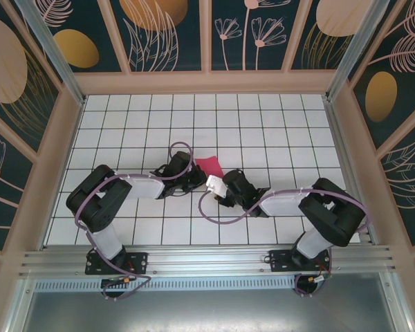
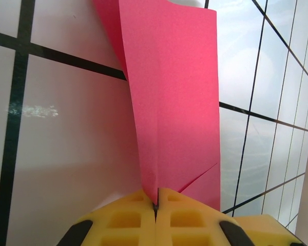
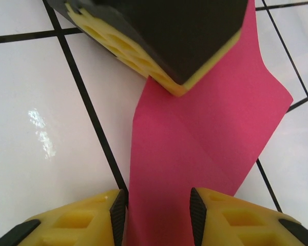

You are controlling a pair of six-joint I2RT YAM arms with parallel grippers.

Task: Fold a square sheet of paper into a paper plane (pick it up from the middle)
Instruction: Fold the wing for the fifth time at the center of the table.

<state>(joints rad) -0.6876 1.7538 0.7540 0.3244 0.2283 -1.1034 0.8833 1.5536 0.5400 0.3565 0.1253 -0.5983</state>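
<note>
The square sheet of paper (image 1: 209, 164) is magenta-pink and folded into a narrow layered strip on the white tiles. In the left wrist view the paper (image 2: 174, 102) rises from a centre crease, and my left gripper (image 2: 156, 201) is shut on that crease. A diagonal fold line runs beside the grip. My right gripper (image 3: 158, 215) stands open with the paper (image 3: 205, 133) lying between its pads. The left gripper's yellow fingers (image 3: 159, 46) sit on the strip's far part. Both grippers, left (image 1: 196, 177) and right (image 1: 213, 181), meet at the table's middle. The paper plane is still being folded.
The table (image 1: 124, 117) is a white grid of tiles with wooden walls round it. The left arm (image 1: 100, 200) and the right arm (image 1: 332, 211) reach in from the near rail (image 1: 207, 259). Purple cables (image 1: 214, 214) loop beside the wrists.
</note>
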